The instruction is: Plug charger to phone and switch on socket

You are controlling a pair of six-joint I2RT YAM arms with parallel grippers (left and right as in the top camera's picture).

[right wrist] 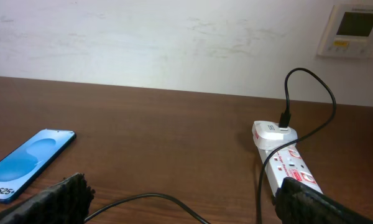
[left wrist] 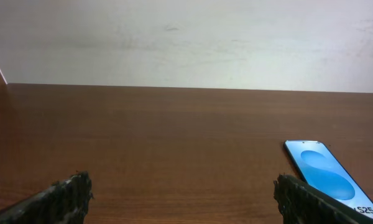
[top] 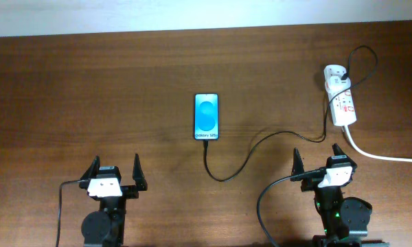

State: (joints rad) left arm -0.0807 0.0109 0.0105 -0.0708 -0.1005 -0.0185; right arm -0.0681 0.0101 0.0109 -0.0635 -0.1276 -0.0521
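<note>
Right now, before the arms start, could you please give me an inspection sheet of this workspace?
Surface: brown wooden table, no spills seen.
Job's things: phone lies flat with its blue screen up. The charger runs from the socket to the phone's near end. Whether the tip is seated, and how the switch stands, cannot be told.
Clutter: nothing seen.
Grippers: left gripper and right gripper are open and empty, near the front edge.
Cables: a thick white cord leaves the socket to the right. Black arm cables trail by each arm.
Surroundings: white wall with a control panel.
</note>
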